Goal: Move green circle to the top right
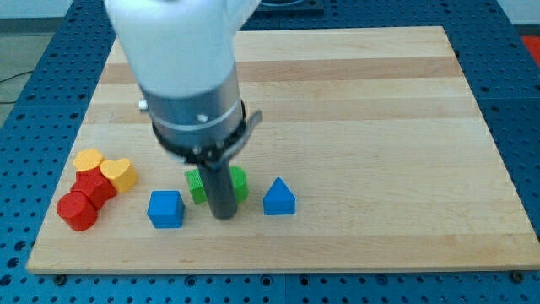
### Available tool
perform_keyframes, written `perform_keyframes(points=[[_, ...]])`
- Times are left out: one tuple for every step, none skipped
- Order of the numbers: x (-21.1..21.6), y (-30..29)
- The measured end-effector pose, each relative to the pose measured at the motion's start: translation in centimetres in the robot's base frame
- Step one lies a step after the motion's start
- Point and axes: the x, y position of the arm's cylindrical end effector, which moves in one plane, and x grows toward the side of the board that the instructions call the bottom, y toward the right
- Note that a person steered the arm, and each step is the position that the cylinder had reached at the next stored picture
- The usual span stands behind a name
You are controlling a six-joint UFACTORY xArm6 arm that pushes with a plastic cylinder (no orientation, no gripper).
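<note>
The green circle [240, 183] sits on the wooden board [354, 110] at the lower middle, largely hidden behind my rod. A second green block [196, 184] shows just to the rod's left; its shape is hidden. My tip [224, 214] rests on the board right in front of the green blocks, on their bottom side, between a blue cube-like block [165, 209] to its left and a blue triangle [279, 198] to its right.
At the view's lower left lie a yellow block [88, 160], a yellow heart [121, 174], a red block [94, 187] and a red cylinder [77, 210], all clustered together. The arm's white and grey body [186, 76] covers the upper left of the board.
</note>
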Motion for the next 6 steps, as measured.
perform_keyframes(points=[[-5.0, 0.7], [-6.2, 4.0], [-13.4, 3.8], [-18.7, 5.8], [-21.6, 11.4], [-21.0, 9.0]])
